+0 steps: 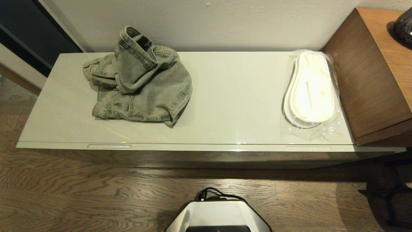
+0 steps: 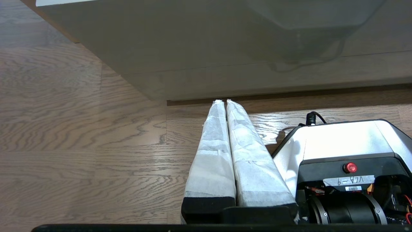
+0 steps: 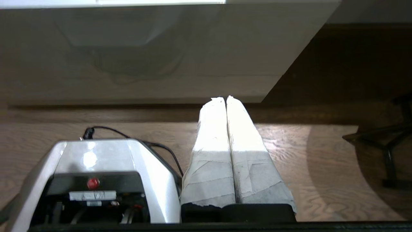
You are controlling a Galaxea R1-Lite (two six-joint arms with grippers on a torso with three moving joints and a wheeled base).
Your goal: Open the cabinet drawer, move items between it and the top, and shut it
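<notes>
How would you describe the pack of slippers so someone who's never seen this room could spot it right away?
Find the long glossy cream cabinet top against the wall and follow it to its right end, beside the brown wooden unit. There lies a pair of flat white slippers, stacked and sealed in clear crinkly plastic. The only other thing on the top is a rumpled heap of faded jeans at the left end.

A dark rounded object [image 1: 404,27] is cut off beyond the frame edge.
</notes>
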